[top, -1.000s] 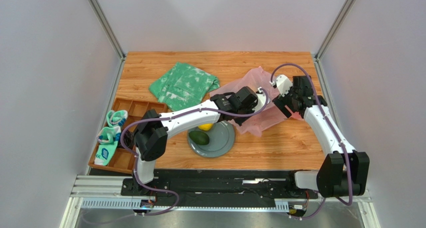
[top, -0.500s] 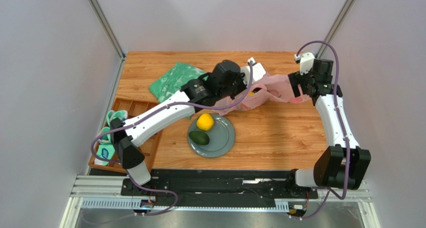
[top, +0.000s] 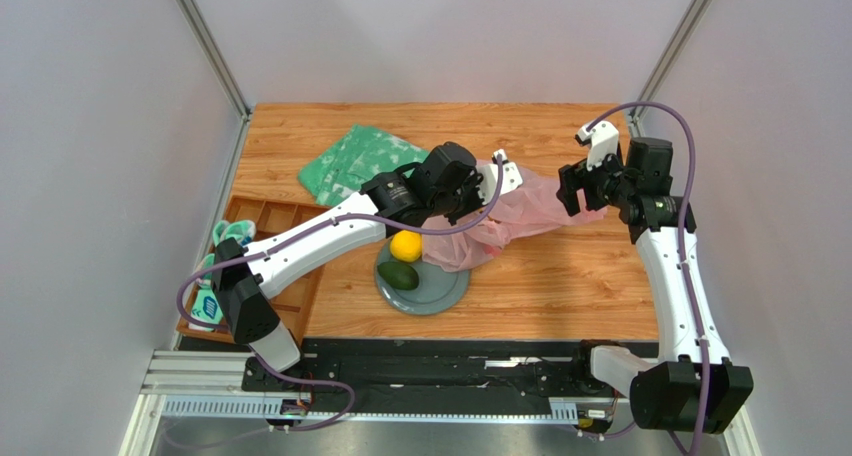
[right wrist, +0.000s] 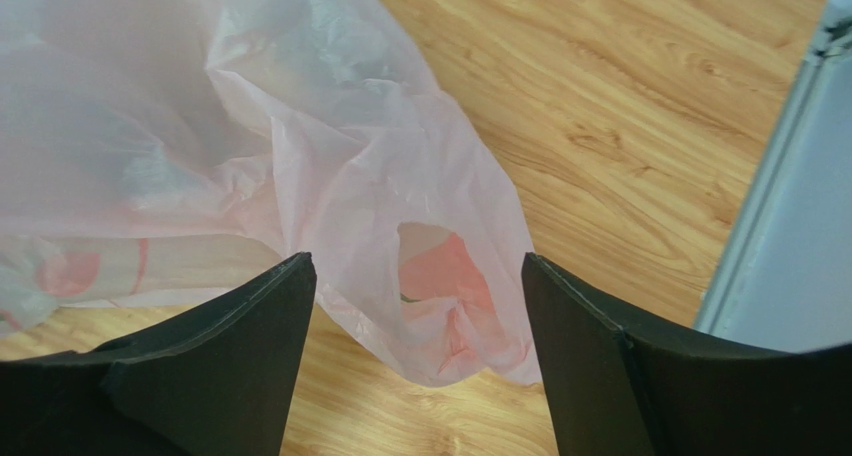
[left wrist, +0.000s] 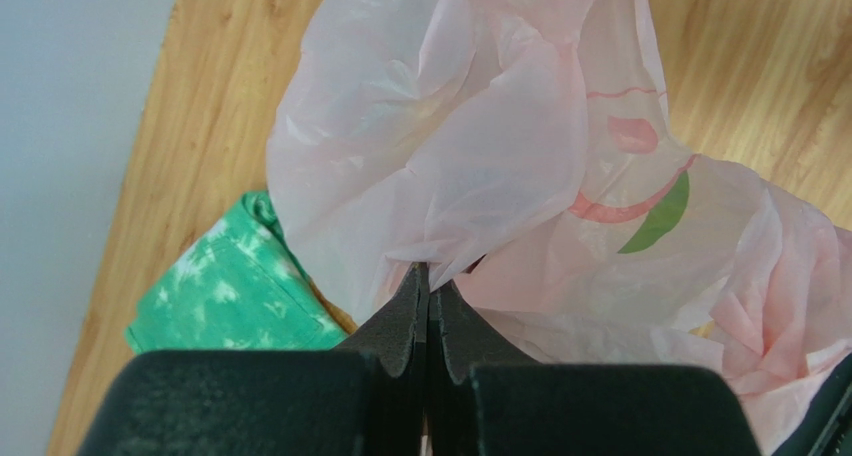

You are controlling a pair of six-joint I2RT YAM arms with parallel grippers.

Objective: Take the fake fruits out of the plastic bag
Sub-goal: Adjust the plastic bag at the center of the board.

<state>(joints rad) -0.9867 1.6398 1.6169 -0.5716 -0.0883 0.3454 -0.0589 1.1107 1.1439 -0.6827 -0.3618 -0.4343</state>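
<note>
Bag (top: 520, 211): pink, translucent, mid-counter (top: 560, 286), right of centre.
Left jaws: pinched shut on bag fold.
Right jaws: wide, straddling bag's other end.
Citrus (top: 406, 245), avocado (top: 398, 275): on plate (top: 445, 281), toward near edge.

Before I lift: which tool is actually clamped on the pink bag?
The left tool, shut on a fold of the plastic bag. The right tool stands open around the bag's loose end.

My left fingers (left wrist: 405, 316) have closed on the plastic bag (top: 525, 208) and hauled it up. Flat on the counter (top: 560, 286) before, it now hangs bunched over the plate (top: 445, 288). My right fingers (right wrist: 250, 346) have lifted too.
</note>
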